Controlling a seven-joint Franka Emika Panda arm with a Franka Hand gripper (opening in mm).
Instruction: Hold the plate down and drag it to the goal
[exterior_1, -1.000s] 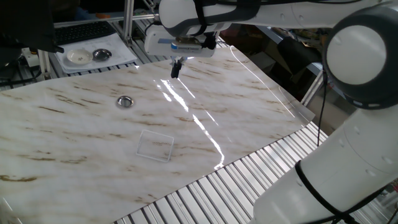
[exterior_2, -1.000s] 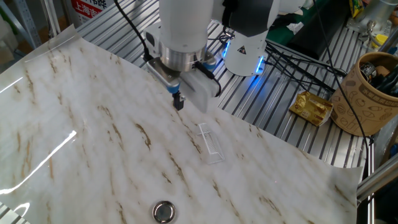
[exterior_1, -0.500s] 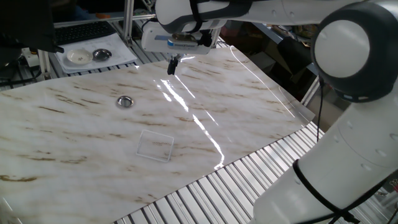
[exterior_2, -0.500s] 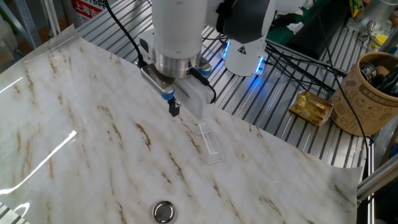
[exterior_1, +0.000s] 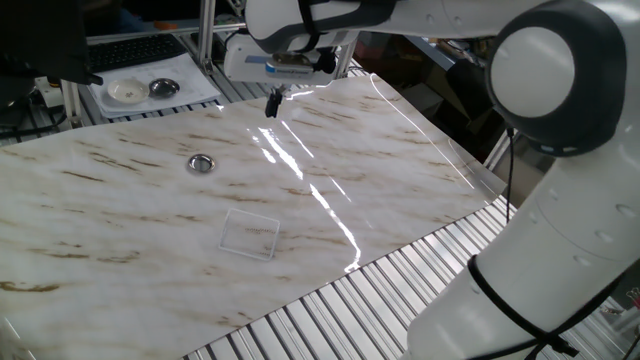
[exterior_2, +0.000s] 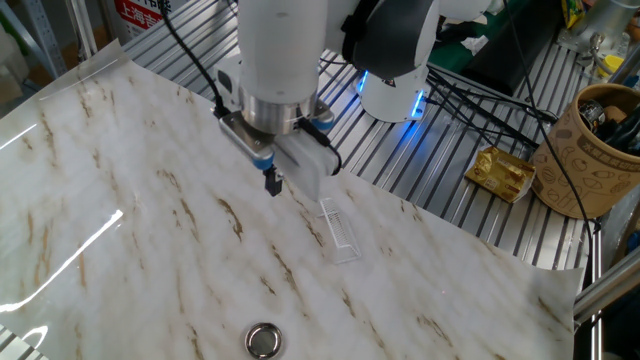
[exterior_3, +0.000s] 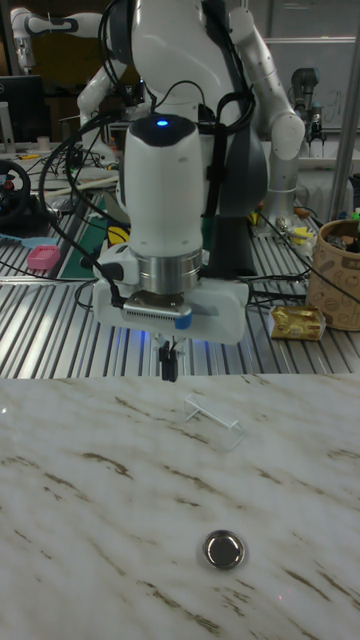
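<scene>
The plate (exterior_1: 201, 163) is a small shiny silver disc lying flat on the marble tabletop, also seen as the plate (exterior_2: 263, 340) and the plate (exterior_3: 224, 550). The goal (exterior_1: 250, 234) is a faint clear square outline, nearer the front edge than the plate; the goal (exterior_2: 340, 230) and goal (exterior_3: 215, 419) show it edge-on. My gripper (exterior_1: 271, 104) hangs above the marble with its fingers together and nothing between them, well away from the plate. In the other views the gripper (exterior_2: 272, 184) and gripper (exterior_3: 170, 368) sit beside the goal, off its outline.
A tray (exterior_1: 195, 92) at the back left holds a white dish (exterior_1: 127, 91) and a metal bowl (exterior_1: 163, 88). Beyond the marble's edge stand a brown cup (exterior_2: 600, 150), a gold packet (exterior_2: 503, 172) and the robot base (exterior_2: 395, 90) on ribbed aluminium.
The gripper has moved steadily sideways over the marble, away from the goal's side and somewhat closer to the plate's side. Plate and goal have not moved.
</scene>
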